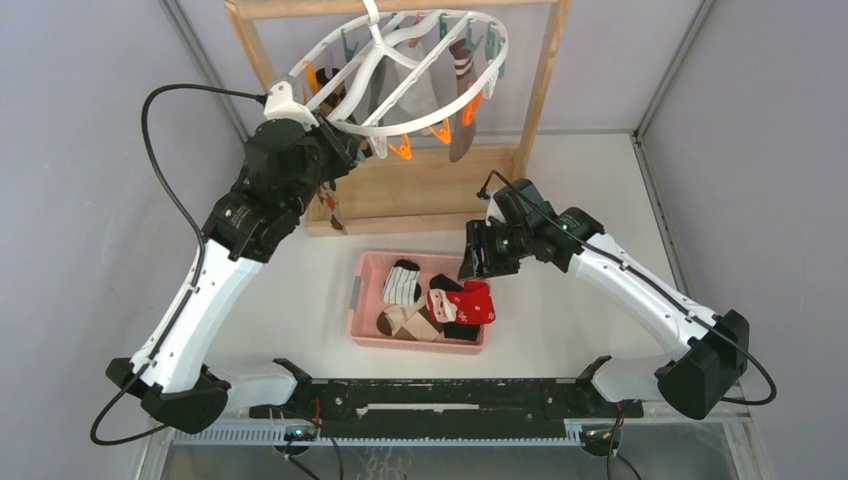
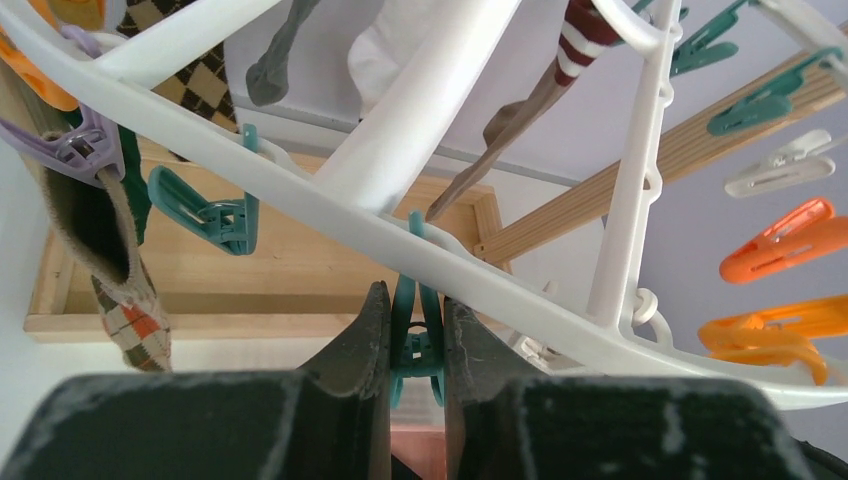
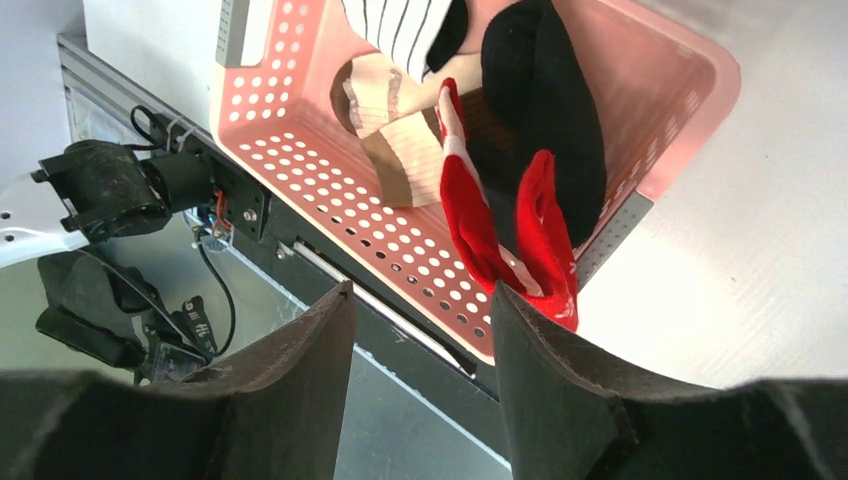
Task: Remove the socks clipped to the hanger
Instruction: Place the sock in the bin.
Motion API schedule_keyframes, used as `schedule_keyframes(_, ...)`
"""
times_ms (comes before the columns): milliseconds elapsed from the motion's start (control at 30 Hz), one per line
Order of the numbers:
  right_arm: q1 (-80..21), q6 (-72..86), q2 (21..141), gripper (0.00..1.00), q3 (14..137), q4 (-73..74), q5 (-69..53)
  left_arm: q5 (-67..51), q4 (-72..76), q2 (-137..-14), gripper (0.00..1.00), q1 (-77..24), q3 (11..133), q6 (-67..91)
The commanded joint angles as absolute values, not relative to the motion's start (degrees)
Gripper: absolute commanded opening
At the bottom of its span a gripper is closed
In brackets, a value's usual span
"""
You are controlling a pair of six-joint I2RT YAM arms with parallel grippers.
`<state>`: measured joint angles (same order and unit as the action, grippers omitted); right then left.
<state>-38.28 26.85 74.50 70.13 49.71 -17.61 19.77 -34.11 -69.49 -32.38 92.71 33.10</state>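
Note:
The white oval hanger (image 1: 497, 60) hangs tilted from the wooden frame. My left gripper (image 1: 340, 150) is raised to its near rim (image 2: 300, 190) and is shut on a teal clip (image 2: 415, 345), with no sock in that clip. Socks still clipped on include a brown argyle one (image 2: 125, 300), a grey one (image 2: 275, 60) and a brown striped one (image 2: 520, 120). My right gripper (image 1: 475, 255) hovers open and empty over the pink basket's (image 1: 362, 300) right end. A red patterned sock (image 3: 475, 225) lies in the basket just beyond its fingertips (image 3: 345, 300).
The basket (image 3: 330, 170) also holds a white black-striped sock (image 1: 403, 282), a beige-and-brown one (image 1: 405, 322) and a black one (image 3: 545, 110). The wooden frame (image 1: 545, 90) stands at the back on its base board (image 1: 420, 190). A black rail (image 1: 440, 395) runs along the near edge.

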Motion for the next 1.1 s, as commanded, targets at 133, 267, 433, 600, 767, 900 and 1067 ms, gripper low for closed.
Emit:
schedule_keyframes(133, -40.66, 24.15, 70.33, 0.55, 72.69, 55.85, -11.15, 18.63, -35.49, -71.76, 0.10, -33.82, 97.13, 34.70)
schedule_keyframes(267, -42.24, 23.84, 69.99, 0.49, 72.69, 58.57, -9.34, 18.33, -35.42, -73.23, 0.10, -34.42, 98.25, 34.89)
schedule_keyframes(433, -44.46, 23.24, 72.16, 0.42, 72.69, 59.50, -8.85, 17.89, -35.30, -75.14, 0.11, -35.17, 100.31, 34.98)
schedule_keyframes(600, -45.79, 22.17, 76.35, 0.39, 72.69, 58.20, -9.84, 17.33, -35.70, -76.47, 0.28, -35.77, 102.46, 34.81)
schedule_keyframes(767, -46.61, 21.12, 80.82, 0.38, 72.69, 55.69, -11.30, 17.02, -36.59, -77.15, 0.35, -36.19, 103.87, 34.46)
schedule_keyframes(900, -47.55, 20.05, 84.73, 0.38, 72.69, 53.50, -12.32, 16.42, -36.64, -77.16, 0.37, -36.23, 104.18, 34.54)
schedule_keyframes(1067, -48.59, 18.92, 88.55, 0.38, 74.06, 51.42, -12.31, 15.28, -37.00, -77.33, 0.42, -36.34, 105.08, 34.54)
